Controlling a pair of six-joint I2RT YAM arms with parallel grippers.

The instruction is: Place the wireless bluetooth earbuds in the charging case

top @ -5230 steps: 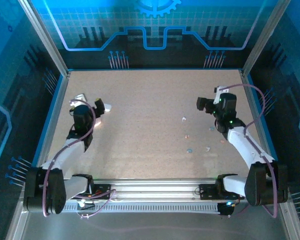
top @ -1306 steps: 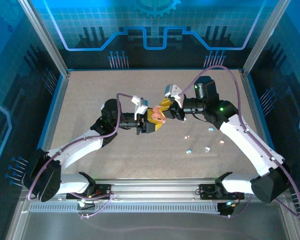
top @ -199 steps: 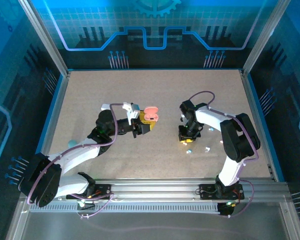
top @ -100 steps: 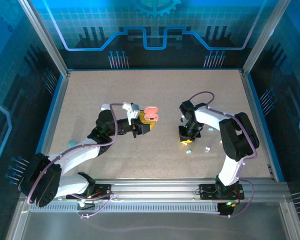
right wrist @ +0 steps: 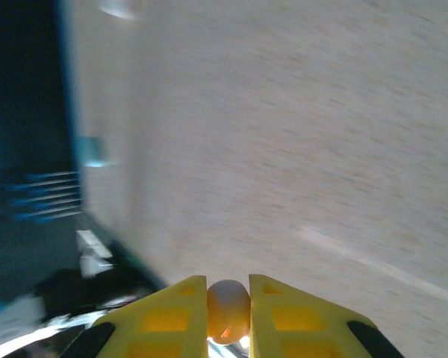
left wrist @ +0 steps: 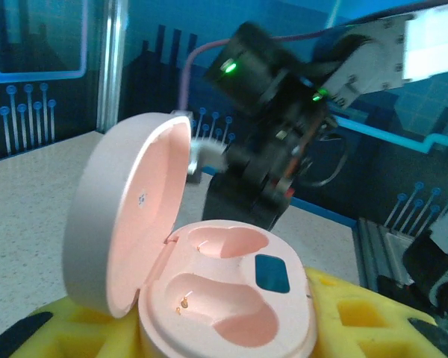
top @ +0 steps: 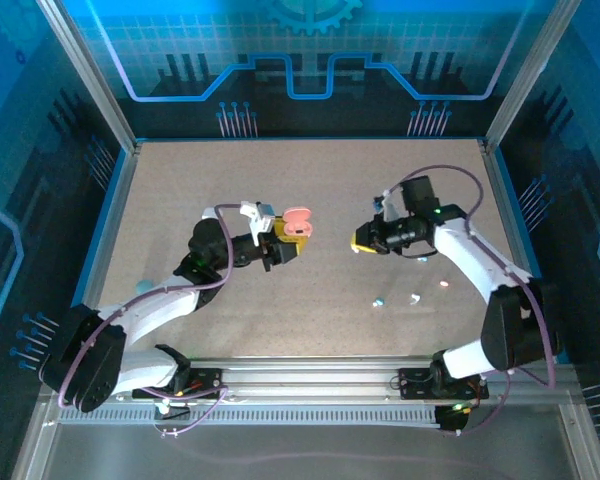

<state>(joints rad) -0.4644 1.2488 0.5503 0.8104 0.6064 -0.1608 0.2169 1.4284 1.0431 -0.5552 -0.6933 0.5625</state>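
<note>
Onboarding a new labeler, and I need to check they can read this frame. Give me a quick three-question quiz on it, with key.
1. True or false: the pink charging case held by the left gripper has its lid shut.
2. What sits between the fingers of the right gripper? A. nothing B. a small pale earbud C. a screw
3. How many of the case's two wells are filled?
Key: 1. False, the lid stands open. 2. B. 3. Zero; both are empty.
</note>
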